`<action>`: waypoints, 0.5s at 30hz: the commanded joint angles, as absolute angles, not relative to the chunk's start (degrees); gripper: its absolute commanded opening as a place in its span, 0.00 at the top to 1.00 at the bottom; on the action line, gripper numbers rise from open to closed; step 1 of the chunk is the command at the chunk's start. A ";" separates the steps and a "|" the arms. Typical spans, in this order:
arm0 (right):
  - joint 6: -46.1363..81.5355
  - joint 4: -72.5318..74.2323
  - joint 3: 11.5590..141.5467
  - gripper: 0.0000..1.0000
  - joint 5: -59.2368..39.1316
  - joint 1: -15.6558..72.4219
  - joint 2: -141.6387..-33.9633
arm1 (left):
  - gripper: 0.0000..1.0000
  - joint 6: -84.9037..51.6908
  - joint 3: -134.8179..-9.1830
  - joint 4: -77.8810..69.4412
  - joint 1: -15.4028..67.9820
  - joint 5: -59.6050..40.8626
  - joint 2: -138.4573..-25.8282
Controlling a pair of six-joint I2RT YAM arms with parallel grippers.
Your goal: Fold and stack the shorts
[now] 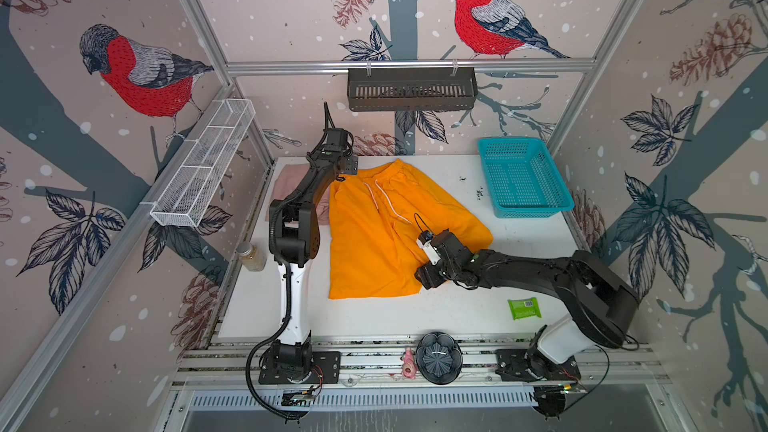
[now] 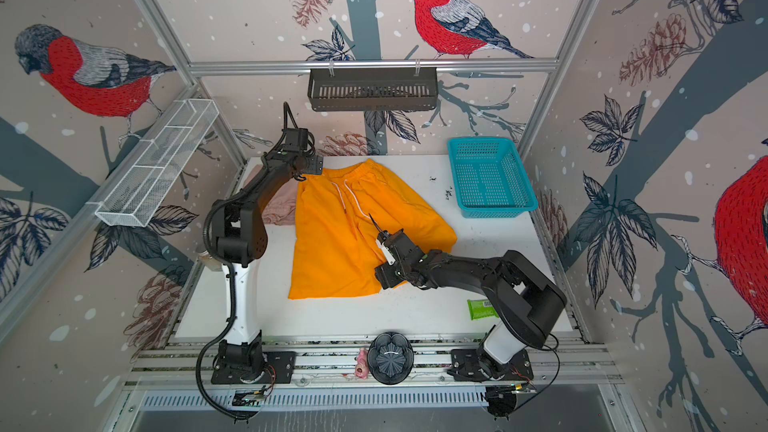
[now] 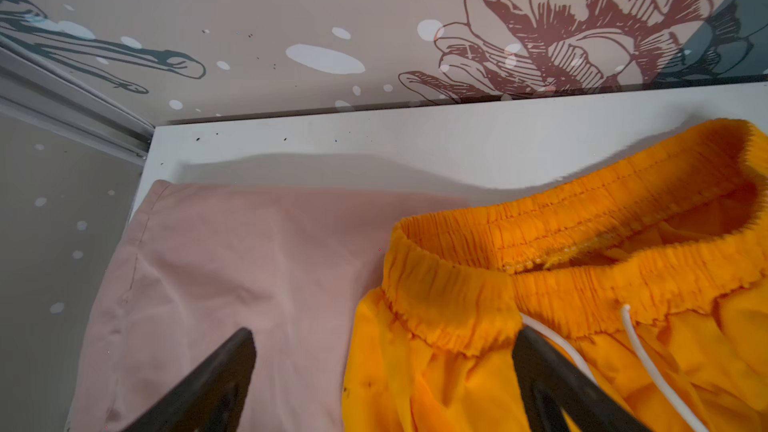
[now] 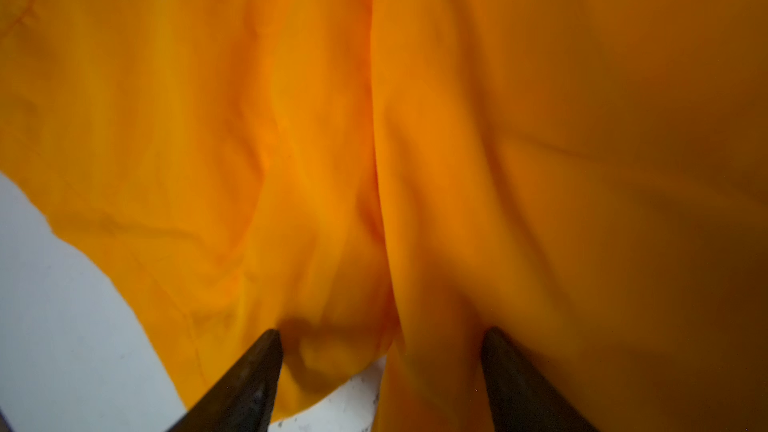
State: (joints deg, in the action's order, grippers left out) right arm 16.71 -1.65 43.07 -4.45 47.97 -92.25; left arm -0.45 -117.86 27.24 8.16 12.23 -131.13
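**Pink pair looked folded; orange pair flat and waiting**

The enclosure walls [image 1: 124, 168], papered with bullfinches and pine cones, closed in the white table [image 1: 415, 317] on three sides. The tabletop was scuffed and dotted with dark specks.

The orange shorts [image 1: 374, 243] filled the middle of it. They were spread flat, waistband toward the back wall and legs toward the arm bases, with no fold in them that I could see. The pink shorts [image 1: 284, 184] lay in the far left corner as a compact rectangle, partly hidden under the left arm. I judged that pair folded and ready as the base of the stack. By my reckoning the job was about half done: the orange pair needed folding, then lifting onto the pink.

A teal basket [image 1: 536, 211] stood in the far right corner. A white wire rack [image 1: 203, 168] hung on the left wall and a black slotted shelf [image 1: 411, 89] on the back rail.

The left gripper [image 3: 384, 334] hovered over the orange waistband corner, which touched the pink edge. Its jaws were wide and held nothing. The right gripper [image 4: 381, 333] sat low at the near right hem, fingers apart, with loose orange cloth between them and nothing pinched.

Smaller things ringed the work: a black ribbed dish [image 1: 439, 358], a jar [image 1: 250, 256], a green packet [image 1: 524, 308] and a pink figurine [image 1: 409, 363].
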 commanded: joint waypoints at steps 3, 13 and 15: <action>17.18 -0.47 44.91 0.28 -0.17 48.33 -96.17 | 0.04 1.22 -119.44 25.23 7.12 4.22 -134.16; 16.69 -1.04 45.32 0.62 -0.30 46.60 -97.55 | 0.43 1.28 -119.35 25.04 7.12 5.12 -137.17; 16.37 -1.09 45.08 0.66 -0.16 45.94 -97.65 | 0.56 0.52 -119.81 25.00 7.04 6.10 -137.33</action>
State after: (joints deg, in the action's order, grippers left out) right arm 16.45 1.89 45.32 -0.27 46.39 -97.06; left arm 0.84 -118.98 26.00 7.16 5.61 -137.14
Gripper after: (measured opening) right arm 0.352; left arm 0.482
